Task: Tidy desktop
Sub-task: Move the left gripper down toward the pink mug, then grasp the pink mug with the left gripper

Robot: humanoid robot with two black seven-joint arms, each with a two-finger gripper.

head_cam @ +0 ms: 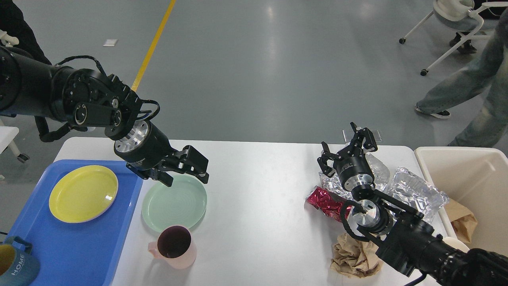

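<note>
The white desktop holds a pale green plate and a pink cup at left, and at right crumpled foil containers, a red foil wrapper and crumpled brown paper. My left gripper is open and empty, hovering high above the green plate's far rim. My right gripper is open and empty, raised above the foil pile.
A blue tray at left holds a yellow plate and a blue mug. A beige bin with brown paper inside stands at the right edge. A person walks on the floor behind.
</note>
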